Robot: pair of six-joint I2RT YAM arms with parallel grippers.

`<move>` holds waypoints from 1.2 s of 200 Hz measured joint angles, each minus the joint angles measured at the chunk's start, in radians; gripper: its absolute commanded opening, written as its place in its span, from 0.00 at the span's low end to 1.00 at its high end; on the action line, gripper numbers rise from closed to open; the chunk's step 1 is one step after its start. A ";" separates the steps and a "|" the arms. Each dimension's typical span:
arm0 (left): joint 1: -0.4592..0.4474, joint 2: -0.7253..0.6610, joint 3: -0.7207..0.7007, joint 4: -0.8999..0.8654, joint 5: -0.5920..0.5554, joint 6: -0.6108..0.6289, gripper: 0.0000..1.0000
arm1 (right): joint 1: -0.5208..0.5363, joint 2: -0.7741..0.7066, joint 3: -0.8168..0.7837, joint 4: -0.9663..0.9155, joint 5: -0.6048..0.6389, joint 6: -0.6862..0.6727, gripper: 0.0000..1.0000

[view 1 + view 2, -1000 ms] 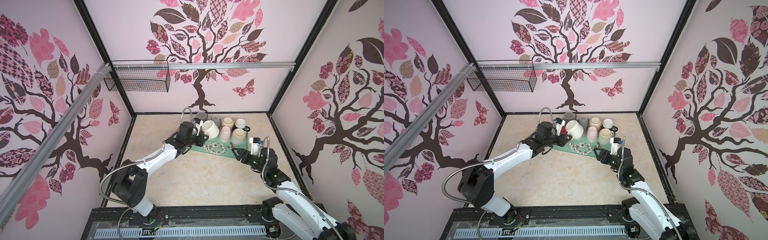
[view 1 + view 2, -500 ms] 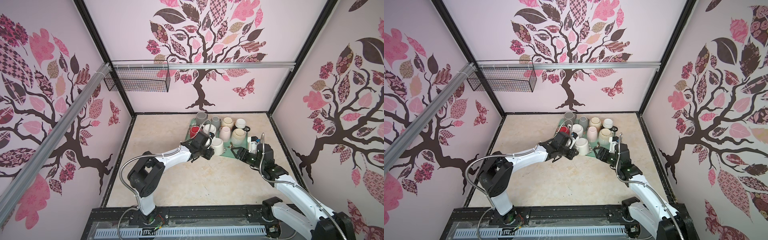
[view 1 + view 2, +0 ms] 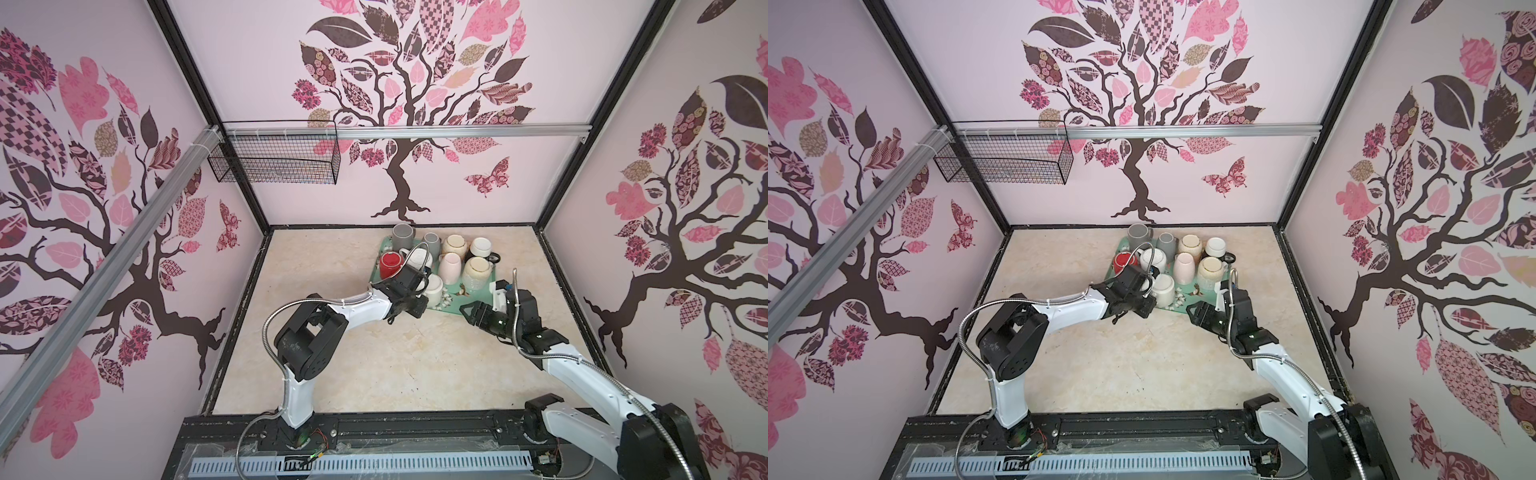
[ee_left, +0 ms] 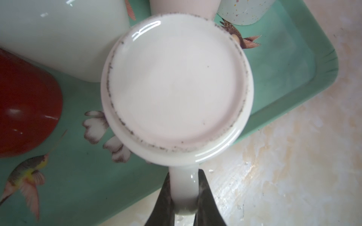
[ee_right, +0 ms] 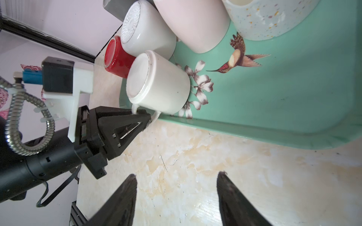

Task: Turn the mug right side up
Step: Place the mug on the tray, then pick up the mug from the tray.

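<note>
Two hands, one busy: the left hand [image 5: 147, 118] is clamped on the handle of the white mug [image 5: 160, 86]. That mug sits upside down, base up, at the near edge of the teal tray [image 5: 293, 88], with its handle poking out over the rim toward the bench [image 5: 215, 156]. Red mug [image 5: 115, 56] is just beside it. Right hand [image 5: 177, 175] hovers over the bench just off the tray, spread wide apart, clear of the mug.

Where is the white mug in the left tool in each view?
In a top view: white mug, nearer than the red mug.
In a top view: white mug, same spot.
Left wrist: white mug fills the centre.
Right wrist: white mug, next to red mug.
Shared landmark: red mug, in all four.
</note>
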 measured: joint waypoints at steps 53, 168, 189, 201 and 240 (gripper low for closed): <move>0.002 0.018 0.027 -0.020 -0.068 -0.031 0.43 | 0.000 0.024 0.000 -0.003 0.000 -0.006 0.66; 0.027 0.016 0.071 -0.080 -0.048 -0.111 0.43 | 0.000 0.057 0.000 -0.003 -0.011 -0.021 0.66; 0.027 0.016 0.071 -0.082 -0.048 -0.112 0.37 | 0.000 0.058 0.000 -0.003 -0.013 -0.021 0.66; 0.027 0.016 0.076 -0.087 -0.047 -0.114 0.30 | 0.000 0.060 0.000 -0.003 -0.014 -0.022 0.66; 0.027 0.016 0.087 -0.086 -0.039 -0.111 0.00 | 0.000 0.061 0.000 -0.003 -0.015 -0.021 0.66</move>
